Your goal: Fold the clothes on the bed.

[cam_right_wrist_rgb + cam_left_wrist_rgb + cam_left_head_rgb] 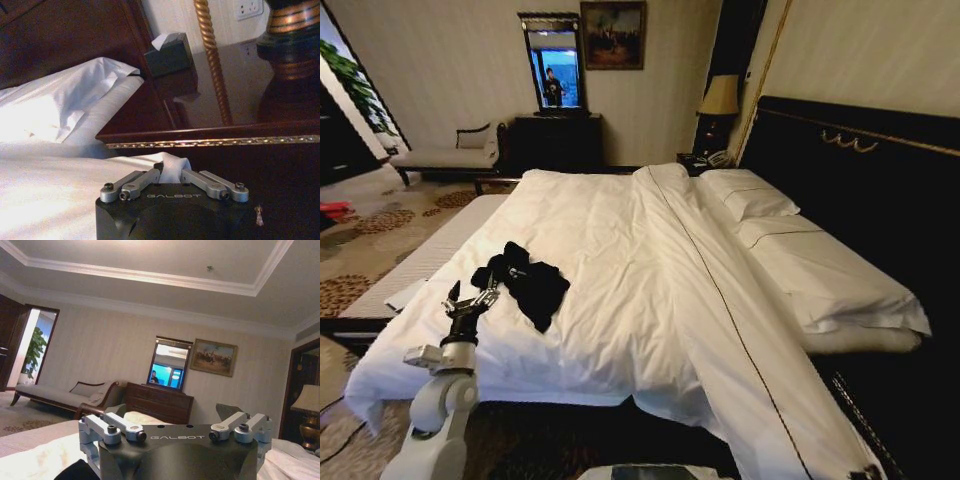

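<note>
Nearest the head camera, the left arm is rising from below the bed's near edge, and its left gripper [467, 300] is sitting over the white duvet [620, 260] with its fingers parted, just beside the crumpled black T-shirt [525, 280]; whether they are touching the cloth I cannot tell. That shirt is lying bunched near the near-left corner of the bed [880, 160], well apart from the pillows [750, 195] stacked by the dark headboard. From the left wrist, the left gripper [175, 412] is showing its fingers spread wide, with a dark scrap of fabric at the picture's lower edge, and beyond it a chaise [65, 392], dresser [157, 402] and mirror [170, 365] along the far wall. Over at the right wrist, the right gripper [172, 167] is pinching a fold of white bedding [175, 167] at the bed's edge beside the nightstand [225, 110], where a tissue box [167, 52] and lamp base [295, 35] are standing.
</note>
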You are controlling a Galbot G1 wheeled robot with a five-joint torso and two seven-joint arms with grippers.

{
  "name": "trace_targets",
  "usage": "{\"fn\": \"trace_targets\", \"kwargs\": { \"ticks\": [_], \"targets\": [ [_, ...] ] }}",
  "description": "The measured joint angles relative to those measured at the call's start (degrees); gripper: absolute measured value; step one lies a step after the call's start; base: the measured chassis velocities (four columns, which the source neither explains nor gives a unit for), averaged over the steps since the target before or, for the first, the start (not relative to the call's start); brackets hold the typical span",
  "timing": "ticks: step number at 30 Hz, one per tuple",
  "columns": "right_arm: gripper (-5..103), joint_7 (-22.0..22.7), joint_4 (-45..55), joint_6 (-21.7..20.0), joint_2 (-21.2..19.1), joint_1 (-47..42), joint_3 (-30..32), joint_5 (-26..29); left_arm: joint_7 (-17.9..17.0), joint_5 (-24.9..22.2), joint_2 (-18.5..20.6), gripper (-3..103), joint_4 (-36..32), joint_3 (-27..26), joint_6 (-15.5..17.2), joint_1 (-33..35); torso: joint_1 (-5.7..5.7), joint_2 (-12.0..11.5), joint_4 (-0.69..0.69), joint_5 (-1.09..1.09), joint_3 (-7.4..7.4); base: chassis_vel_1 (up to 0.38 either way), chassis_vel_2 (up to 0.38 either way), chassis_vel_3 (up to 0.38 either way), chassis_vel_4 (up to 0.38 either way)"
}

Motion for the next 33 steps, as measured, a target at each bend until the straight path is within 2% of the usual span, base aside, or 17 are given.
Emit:
{"fn": "trace_targets", "kwargs": {
  "ticks": [1, 2, 4, 6, 7, 9, 10, 11, 13, 14, 16, 19, 21, 22, 24, 29, 33],
  "targets": [
    [-2, 0.11, 0.38, 0.05, 0.01, 0.44, 0.01, -0.47, -0.02, 0.08, -0.08, 100, -0.31, -0.10, 0.10, 0.35, 0.00, 0.00, -0.04, 0.00, 0.00, 0.000, 0.000, 0.000, 0.000],
    [3, 0.10, 1.27, 0.06, 0.03, 0.78, -0.02, -0.76, -0.03, 0.18, -0.18, 100, -0.65, -0.23, 0.17, 0.75, 0.00, 0.00, -0.07, 0.00, 0.00, 0.000, 0.000, 0.000, 0.000],
    [3, -0.05, 2.56, 0.07, 0.02, 1.11, -0.07, -1.01, -0.04, 0.25, -0.30, 100, -1.08, -0.44, 0.30, 1.19, -0.01, 0.00, -0.09, -0.02, 0.00, 0.000, 0.000, 0.000, 0.000],
    [15, -0.43, 5.52, 0.04, -0.35, 1.59, -0.06, -1.89, -0.10, 0.29, -0.43, 100, -2.03, -0.94, 0.67, 2.00, -0.01, 0.01, -0.10, -0.02, 0.00, 0.000, 0.000, 0.000, 0.000],
    [15, -0.27, 6.89, -0.04, -0.96, 1.82, 0.28, -3.04, -0.19, 0.31, -0.48, 100, -2.59, -1.31, 0.89, 2.40, -0.02, 0.00, -0.08, -0.01, 0.00, 0.000, 0.000, 0.000, 0.000],
    [25, 1.83, 8.99, -0.85, -2.72, 3.14, 3.08, -9.58, -0.46, 0.54, -0.50, 100, -3.96, -2.48, 1.50, 3.43, -0.02, 0.01, 0.02, 0.00, 0.00, 0.000, 0.000, 0.000, 0.000],
    [25, 1.83, 8.99, -0.85, -2.72, 3.14, 3.08, -9.58, -0.46, 0.54, -0.50, 100, -3.96, -2.48, 1.50, 3.43, -0.02, 0.01, 0.02, 0.00, 0.00, 0.000, 0.000, 0.000, 0.000],
    [31, 2.17, 9.37, -0.84, -4.10, 4.02, 5.27, -13.48, -0.49, 0.80, -0.50, 100, -4.59, -3.10, 1.74, 3.96, -0.01, 0.00, 0.02, 0.02, 0.00, 0.000, 0.000, 0.000, 0.000],
    [42, 1.85, 9.70, -0.58, -7.90, 5.85, 10.25, -18.30, -0.54, 1.61, -0.56, 100, -5.82, -4.39, 2.16, 5.16, -0.01, 0.00, 0.01, 0.01, 0.01, 0.000, 0.000, 0.000, 0.000],
    [42, 1.65, 9.77, -0.58, -10.03, 6.94, 12.67, -19.09, -0.59, 1.98, -0.69, 100, -6.34, -5.02, 2.30, 5.71, -0.01, 0.00, -0.02, -0.03, 0.00, 0.000, 0.000, 0.000, 0.000],
    [47, 1.50, 9.77, -0.98, -12.06, 8.07, 14.57, -19.09, -0.62, 2.42, -0.99, 100, -7.00, -5.72, 2.53, 6.43, -0.01, 0.00, 0.01, -0.03, 0.00, 0.000, 0.000, 0.000, 0.000],
    [63, 2.95, 9.07, -4.48, -17.06, 12.04, 18.23, -16.96, -0.80, 3.87, -2.69, 100, -9.31, -7.51, 3.41, 8.22, -0.02, 0.00, 0.04, 0.00, 0.00, 0.000, 0.000, 0.000, 0.000],
    [63, 3.72, 9.02, -5.44, -17.78, 12.76, 18.55, -15.70, -0.84, 4.21, -3.34, 100, -10.12, -7.87, 3.76, 8.65, -0.01, 0.00, 0.04, 0.00, 0.00, 0.000, 0.000, 0.000, 0.000],
    [74, 4.31, 9.04, -6.10, -18.16, 13.09, 18.54, -14.39, -0.90, 4.61, -4.10, 100, -11.01, -8.25, 4.14, 9.11, -0.01, 0.00, 0.04, 0.00, 0.00, 0.000, 0.000, 0.000, 0.000],
    [74, 4.83, 9.15, -6.55, -18.23, 13.10, 18.00, -13.06, -0.97, 4.94, -4.72, 100, -11.79, -8.55, 4.43, 9.51, -0.01, 0.00, 0.01, -0.01, 0.00, 0.000, 0.000, 0.000, 0.000],
    [98, 4.57, 9.70, -6.98, -19.88, 14.84, 12.98, -7.89, -1.27, 5.30, -6.38, 100, -14.42, -10.81, 5.19, 11.22, -0.02, 0.00, 0.00, 0.01, 0.00, 0.000, 0.000, 0.000, 0.000],
    [100, 1.88, 10.52, -6.12, -22.98, 17.56, 7.84, -6.05, -1.30, 5.29, -7.35, 100, -15.67, -11.54, 5.17, 12.62, -0.01, 0.00, 0.02, -0.02, 0.00, 0.000, 0.000, 0.000, 0.000]
  ]
}}
